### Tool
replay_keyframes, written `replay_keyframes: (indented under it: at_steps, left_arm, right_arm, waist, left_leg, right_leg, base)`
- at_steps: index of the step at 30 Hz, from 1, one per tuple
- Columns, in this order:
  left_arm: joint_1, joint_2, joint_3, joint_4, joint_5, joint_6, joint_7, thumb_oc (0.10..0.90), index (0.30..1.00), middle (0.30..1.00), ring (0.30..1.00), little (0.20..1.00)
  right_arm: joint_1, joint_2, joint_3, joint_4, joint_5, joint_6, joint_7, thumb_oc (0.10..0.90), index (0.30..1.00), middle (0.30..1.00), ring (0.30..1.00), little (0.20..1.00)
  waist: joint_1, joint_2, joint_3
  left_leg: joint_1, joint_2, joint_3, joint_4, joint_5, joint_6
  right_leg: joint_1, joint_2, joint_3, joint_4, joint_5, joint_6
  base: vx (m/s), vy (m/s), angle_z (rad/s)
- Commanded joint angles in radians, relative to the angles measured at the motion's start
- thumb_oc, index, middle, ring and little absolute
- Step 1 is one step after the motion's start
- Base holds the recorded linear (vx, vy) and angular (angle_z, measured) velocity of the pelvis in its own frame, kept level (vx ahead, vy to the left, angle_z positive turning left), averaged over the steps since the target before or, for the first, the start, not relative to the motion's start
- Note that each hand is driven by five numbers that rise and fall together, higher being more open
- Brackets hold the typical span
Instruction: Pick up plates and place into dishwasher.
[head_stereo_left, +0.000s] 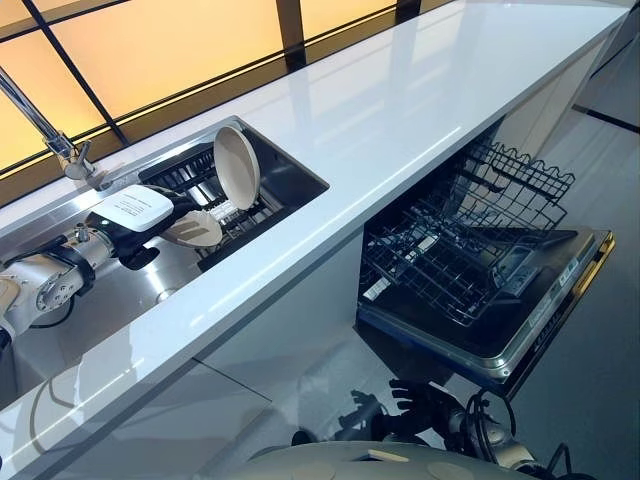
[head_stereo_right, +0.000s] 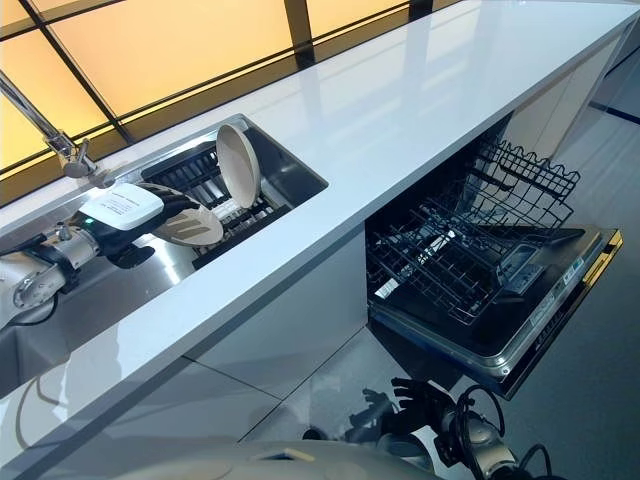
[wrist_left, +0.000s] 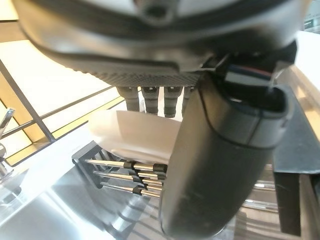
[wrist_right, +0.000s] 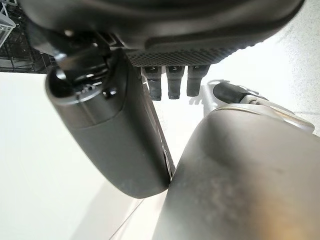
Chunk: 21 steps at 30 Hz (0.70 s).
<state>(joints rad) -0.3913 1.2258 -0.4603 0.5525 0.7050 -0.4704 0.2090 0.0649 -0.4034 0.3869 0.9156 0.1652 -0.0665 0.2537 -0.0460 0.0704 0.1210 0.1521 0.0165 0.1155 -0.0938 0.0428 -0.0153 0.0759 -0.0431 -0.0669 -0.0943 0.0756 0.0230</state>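
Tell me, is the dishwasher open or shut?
Open. The dishwasher door lies folded down, and its wire rack is pulled out over it, with no plates visible.

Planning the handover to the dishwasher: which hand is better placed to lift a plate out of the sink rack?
Left. The left hand is already in the sink, its fingers open beside a plate at the rack. The right hand hangs low by the dishwasher.

1 cream plate (head_stereo_left: 237, 166) upright in sink rack, 2nd plate (head_stereo_left: 195, 230) tilted beside; dishwasher (head_stereo_left: 480, 270) open.

Head stereo pair looks down, sharing sink (head_stereo_left: 250, 200), dishwasher (head_stereo_left: 480, 270); wrist cameras close behind hands.
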Motion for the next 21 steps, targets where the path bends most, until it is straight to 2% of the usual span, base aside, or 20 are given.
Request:
replay_keyframes:
  at_steps: [1,14,16,17,18,19,20,21]
  left_arm:
    - [-0.113,0.039,0.12,0.066,-0.073,0.068,0.049,0.8,0.9,0.9,0.9,0.9]
    - [-0.119,0.027,0.115,0.097,-0.079,0.108,0.037,0.8,0.9,0.9,0.9,0.9]
    - [-0.123,0.026,0.113,0.096,-0.087,0.113,0.035,0.525,0.665,0.665,0.665,0.625]
    - [-0.127,0.023,0.115,0.101,-0.09,0.115,0.032,0.446,0.596,0.596,0.596,0.546]
    - [-0.133,0.022,0.111,0.106,-0.094,0.114,0.031,0.421,0.575,0.575,0.575,0.521]
    - [-0.143,0.022,0.104,0.113,-0.095,0.113,0.03,0.171,0.361,0.361,0.361,0.271]
    - [-0.147,0.021,0.101,0.114,-0.098,0.115,0.031,0.1,0.3,0.3,0.3,0.2]
    - [-0.151,0.016,0.1,0.116,-0.098,0.122,0.032,0.1,0.3,0.3,0.3,0.2]
  right_arm:
    - [0.001,-0.044,0.016,-0.056,-0.015,-0.032,0.0,0.8,0.9,0.9,0.9,0.9]
    - [0.006,-0.061,0.011,-0.075,-0.012,-0.043,-0.01,0.8,0.9,0.9,0.9,0.9]
    - [0.005,-0.067,0.007,-0.087,-0.01,-0.038,-0.009,0.8,0.9,0.9,0.9,0.9]
    - [0.005,-0.068,0.008,-0.091,-0.009,-0.04,-0.01,0.8,0.9,0.9,0.9,0.9]
    - [0.003,-0.07,0.008,-0.092,-0.009,-0.041,-0.01,0.8,0.9,0.9,0.9,0.9]
    - [0.003,-0.073,0.006,-0.098,-0.008,-0.042,-0.008,0.8,0.9,0.9,0.9,0.9]
    - [0.003,-0.074,0.005,-0.101,-0.007,-0.044,-0.008,0.8,0.9,0.9,0.9,0.9]
    - [0.004,-0.075,0.005,-0.107,-0.006,-0.044,-0.01,0.8,0.9,0.9,0.9,0.9]
  waist:
    - [-0.026,-0.019,0.022]
    - [-0.032,-0.026,0.048]
    - [-0.033,-0.027,0.054]
    - [-0.034,-0.028,0.056]
    - [-0.035,-0.028,0.058]
    - [-0.036,-0.029,0.06]
    - [-0.037,-0.03,0.062]
    - [-0.038,-0.031,0.066]
  left_leg:
    - [-0.009,-0.04,-0.012,0.007,-0.04,0.033]
    - [-0.019,-0.034,-0.003,0.007,-0.031,0.03]
    - [-0.023,-0.034,-0.003,0.007,-0.03,0.03]
    - [-0.025,-0.033,-0.003,0.007,-0.029,0.03]
    - [-0.027,-0.034,-0.003,0.007,-0.029,0.03]
    - [-0.03,-0.033,-0.002,0.007,-0.028,0.03]
    - [-0.031,-0.033,-0.003,0.007,-0.027,0.03]
    - [-0.034,-0.033,-0.003,0.007,-0.027,0.03]
  right_leg:
    - [0.026,-0.065,-0.014,0.007,0.029,0.099]
    - [0.012,-0.068,-0.008,0.008,0.038,0.102]
    - [0.008,-0.068,-0.006,0.009,0.039,0.102]
    - [0.005,-0.068,-0.005,0.009,0.04,0.102]
    - [0.003,-0.067,-0.004,0.009,0.04,0.102]
    - [0.0,-0.067,-0.002,0.009,0.041,0.102]
    - [-0.002,-0.067,-0.002,0.01,0.042,0.102]
    - [-0.005,-0.067,-0.001,0.01,0.043,0.103]
  base:
    - [0.0,0.0,0.0]
    - [0.0,0.008,-0.01]
    - [0.0,0.0,0.0]
    - [0.0,0.0,0.0]
    - [0.0,0.0,0.0]
    - [0.0,0.0,0.0]
    - [0.0,0.0,0.0]
    - [0.0,0.0,0.0]
